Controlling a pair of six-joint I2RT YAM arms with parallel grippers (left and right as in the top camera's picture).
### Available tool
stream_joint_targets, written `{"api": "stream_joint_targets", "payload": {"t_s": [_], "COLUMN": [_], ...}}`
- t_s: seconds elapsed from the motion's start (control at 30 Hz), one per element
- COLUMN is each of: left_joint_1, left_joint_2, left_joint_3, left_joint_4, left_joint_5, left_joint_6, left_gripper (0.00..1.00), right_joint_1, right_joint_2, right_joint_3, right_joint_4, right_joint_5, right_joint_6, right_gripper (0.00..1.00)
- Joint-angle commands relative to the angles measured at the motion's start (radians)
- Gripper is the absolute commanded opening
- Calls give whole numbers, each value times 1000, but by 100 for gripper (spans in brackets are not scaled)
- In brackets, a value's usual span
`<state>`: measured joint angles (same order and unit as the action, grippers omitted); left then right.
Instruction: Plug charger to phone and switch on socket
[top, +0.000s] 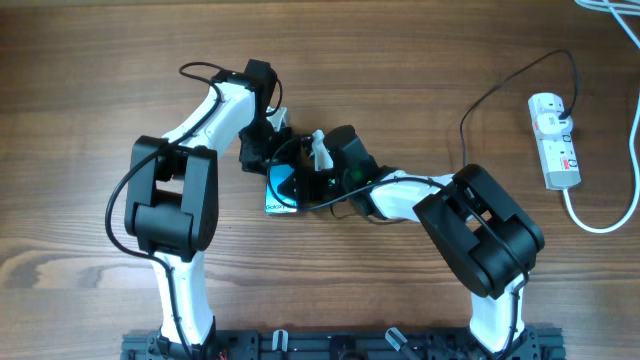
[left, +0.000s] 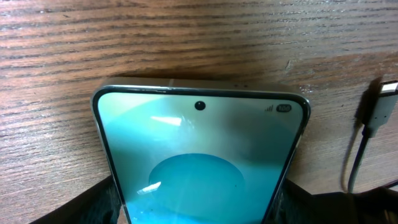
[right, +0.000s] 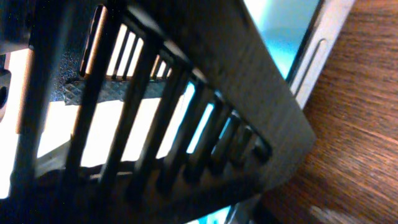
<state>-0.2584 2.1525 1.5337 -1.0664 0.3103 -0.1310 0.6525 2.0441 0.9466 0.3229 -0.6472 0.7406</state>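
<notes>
The phone (top: 280, 190) lies mid-table, its turquoise screen up. In the left wrist view the phone (left: 199, 143) fills the frame, and my left gripper (left: 199, 205) is open around its two long edges. The charger cable (top: 500, 90) runs from the socket (top: 555, 140) at the right edge towards my right gripper (top: 318, 165), which is beside the phone. The charger's connector tip (left: 376, 112) shows just right of the phone's top corner, apart from it. The right wrist view shows only a dark slatted part and the phone's edge (right: 311, 56), so its jaws are hidden.
The socket's thick white lead (top: 590, 220) curls off at the right edge. Both arm bases stand at the front edge on a black rail (top: 340, 345). Bare wooden table (top: 80, 120) lies to the left and far side.
</notes>
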Motion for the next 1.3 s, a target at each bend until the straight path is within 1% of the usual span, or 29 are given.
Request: {"api": "stream_joint_targets", "payload": {"t_s": [0.0,0.13,0.27,0.3,0.33,0.37,0.53,0.6,0.67,0.7,0.73,0.77,0.8,0.83,0.87,0.93,0.97,1.03,1.13,1.17,1.2,1.27], "left_joint_1": [-46,-46,-46,-46,-46,-46,-38,-7,18,29,37,44,49,50,50,50,50,50,50,50,50,50], "left_joint_2": [73,73,73,73,73,73,63,3,-74,-119,-164,-214,-259,-293,-343,-424,-468,-535,-604,-620,-627,-628], "left_joint_3": [-43,-43,-43,-43,-43,-43,-41,-42,-42,-42,-42,-42,-42,-42,-42,-42,-42,-42,-42,-42,-42,-42], "left_joint_4": [19,20,20,21,23,23,14,20,26,26,26,29,34,38,47,84,108,140,144,135,124,95], "left_joint_5": [74,74,74,74,74,75,74,89,101,102,110,150,197,245,294,396,446,500,512,512,512,512], "left_joint_6": [23,23,23,23,23,23,23,23,23,23,24,24,29,49,56,56,56,56,56,56,56,56], "left_gripper": [75,79,87,91,100,100,100,100,100,100,100,100,100,99,98,96,94,90,86,84,77,67], "right_joint_1": [21,21,21,21,21,21,16,-12,-51,-68,-85,-104,-114,-123,-127,-127,-127,-127,-127,-130,-137,-154], "right_joint_2": [11,11,11,11,11,11,11,11,11,11,11,11,11,11,11,11,11,11,11,11,11,11], "right_joint_3": [0,0,0,0,0,0,0,0,0,1,1,0,0,1,1,0,0,1,1,1,1,1], "right_joint_4": [44,45,51,51,51,51,57,85,169,246,356,524,625,739,822,939,980,1062,1188,1211,1210,1208], "right_joint_5": [-79,-80,-80,-80,-80,-80,-119,-185,-327,-410,-497,-570,-583,-586,-586,-585,-583,-575,-530,-520,-526,-556], "right_joint_6": [-16,-15,-15,-15,-15,-15,-16,-28,-20,11,64,185,278,383,457,573,608,685,782,793,791,779], "right_gripper": [30,25,15,13,10,4,4,4,4,4,4,4,4,4,4,4,4,4,4,4,4,4]}}
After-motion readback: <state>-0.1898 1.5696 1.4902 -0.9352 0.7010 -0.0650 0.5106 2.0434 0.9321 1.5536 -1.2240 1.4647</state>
